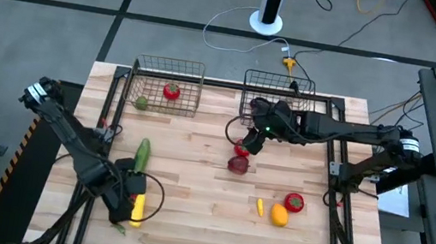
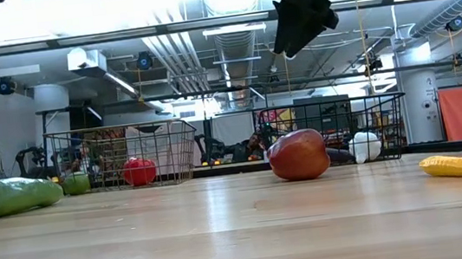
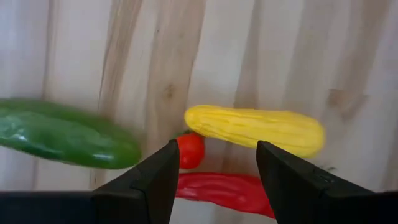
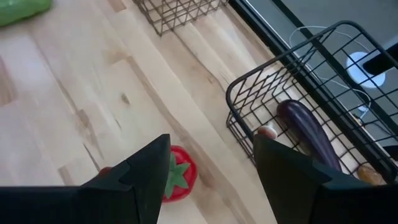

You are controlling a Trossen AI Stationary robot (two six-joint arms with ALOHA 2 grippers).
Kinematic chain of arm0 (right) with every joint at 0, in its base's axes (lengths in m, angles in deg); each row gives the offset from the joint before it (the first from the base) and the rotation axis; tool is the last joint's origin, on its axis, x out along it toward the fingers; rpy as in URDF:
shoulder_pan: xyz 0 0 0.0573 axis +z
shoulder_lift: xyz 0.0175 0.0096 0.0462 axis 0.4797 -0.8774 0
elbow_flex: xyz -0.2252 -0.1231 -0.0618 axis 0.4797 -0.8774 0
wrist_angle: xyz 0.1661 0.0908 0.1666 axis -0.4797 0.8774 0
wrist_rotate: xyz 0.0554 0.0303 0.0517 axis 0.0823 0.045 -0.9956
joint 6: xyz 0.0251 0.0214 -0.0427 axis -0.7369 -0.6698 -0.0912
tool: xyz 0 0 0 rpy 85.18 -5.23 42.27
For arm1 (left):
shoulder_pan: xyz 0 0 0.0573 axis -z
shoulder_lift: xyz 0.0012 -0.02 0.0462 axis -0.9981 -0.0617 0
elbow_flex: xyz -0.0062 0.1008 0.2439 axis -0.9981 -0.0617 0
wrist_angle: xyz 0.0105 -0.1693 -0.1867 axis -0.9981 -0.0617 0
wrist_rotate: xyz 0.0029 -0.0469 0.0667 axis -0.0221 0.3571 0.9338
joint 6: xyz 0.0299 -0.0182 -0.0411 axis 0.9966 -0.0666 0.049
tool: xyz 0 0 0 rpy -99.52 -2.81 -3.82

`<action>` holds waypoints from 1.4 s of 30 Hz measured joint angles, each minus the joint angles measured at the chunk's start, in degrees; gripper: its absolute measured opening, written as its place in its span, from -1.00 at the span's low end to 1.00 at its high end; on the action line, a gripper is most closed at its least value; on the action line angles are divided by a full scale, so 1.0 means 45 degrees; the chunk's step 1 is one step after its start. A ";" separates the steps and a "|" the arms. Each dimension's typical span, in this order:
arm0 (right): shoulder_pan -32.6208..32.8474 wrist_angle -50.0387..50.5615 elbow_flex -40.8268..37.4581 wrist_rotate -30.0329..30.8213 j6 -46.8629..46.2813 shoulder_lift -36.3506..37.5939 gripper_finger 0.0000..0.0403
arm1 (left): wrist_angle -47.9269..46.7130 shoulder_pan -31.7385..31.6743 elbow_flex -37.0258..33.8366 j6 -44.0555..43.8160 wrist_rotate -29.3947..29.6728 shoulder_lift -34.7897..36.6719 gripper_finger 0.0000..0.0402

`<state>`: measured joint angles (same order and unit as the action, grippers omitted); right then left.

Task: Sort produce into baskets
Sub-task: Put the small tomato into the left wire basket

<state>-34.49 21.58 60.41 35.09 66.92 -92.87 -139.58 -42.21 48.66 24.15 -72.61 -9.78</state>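
My right end effector [image 1: 250, 141] hangs spread and empty above the tomato [image 4: 177, 175] on the worktop beside the right basket [image 4: 298, 81]; next I judge a descent to pinch it.

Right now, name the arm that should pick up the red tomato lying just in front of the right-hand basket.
Right. The right gripper hangs open almost directly over that tomato, beside the basket. The left gripper is far off, over the yellow squash.
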 joint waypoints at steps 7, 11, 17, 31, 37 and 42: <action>-0.0010 -0.0015 0.0000 0.0009 0.0000 -0.0011 0.10 | 0.0778 0.0160 -0.1443 0.0021 -0.0004 -0.0022 -0.02; -0.0010 -0.0015 0.0000 0.0004 0.0000 -0.0011 0.10 | 0.1037 0.0165 -0.1840 0.0021 -0.0237 -0.0022 -0.03; -0.0010 -0.0044 0.0000 0.0004 0.0000 -0.0011 0.10 | 0.1705 0.0165 -0.2467 -0.0154 -0.0578 -0.0118 -0.03; -0.0010 -0.0199 -0.0005 0.0005 0.0000 -0.0011 0.10 | 0.2754 0.0160 -0.3026 -0.0086 -0.0568 -0.0853 -0.03; -0.0010 -0.0194 -0.0005 0.0009 0.0000 -0.0011 0.10 | 0.2959 0.0160 -0.2994 -0.0086 -0.0563 -0.1413 -0.04; -0.0010 -0.0194 -0.0022 0.0009 0.0000 -0.0011 0.10 | 0.3195 0.0160 -0.2997 -0.0086 -0.0568 -0.1702 -0.17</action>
<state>-34.54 20.71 60.31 35.13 66.92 -92.92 -125.20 -41.49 35.17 23.76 -75.16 -17.44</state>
